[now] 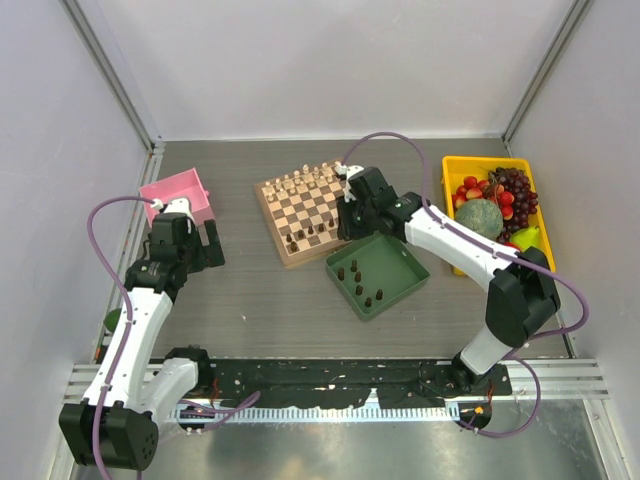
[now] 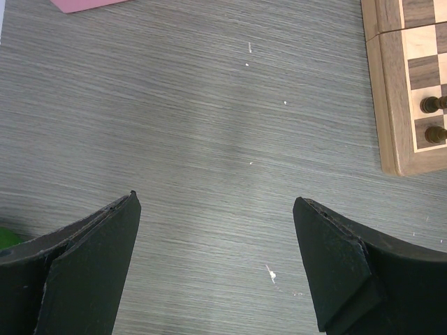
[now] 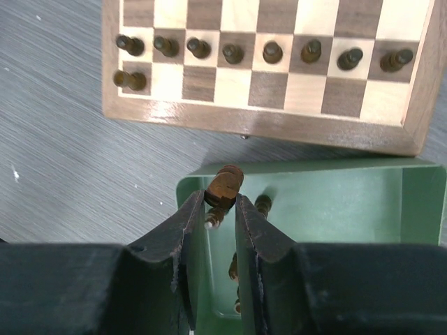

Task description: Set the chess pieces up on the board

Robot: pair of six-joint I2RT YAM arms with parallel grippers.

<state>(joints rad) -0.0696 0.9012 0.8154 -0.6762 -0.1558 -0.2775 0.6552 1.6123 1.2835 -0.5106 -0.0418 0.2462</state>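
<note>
The chessboard (image 1: 268, 222) lies mid-table, with pale chessmen along its far edge and a row of dark chess pieces (image 1: 305, 238) near its front edge. In the right wrist view the board (image 3: 279, 125) carries a full row of dark pieces (image 3: 234, 52) and one more at the left (image 3: 129, 80). My right gripper (image 3: 220, 199) is shut on a dark brown piece (image 3: 223, 187), held over the far-left corner of the green tray (image 3: 335, 209), just short of the board. My left gripper (image 2: 216, 202) is open and empty over bare table, left of the board's corner (image 2: 387, 105).
The green tray (image 1: 395, 262) in front of the board holds several loose dark pieces (image 1: 365, 290). A pink box (image 1: 180, 195) stands at the far left. A yellow bin (image 1: 452, 175) of fruit stands at the far right.
</note>
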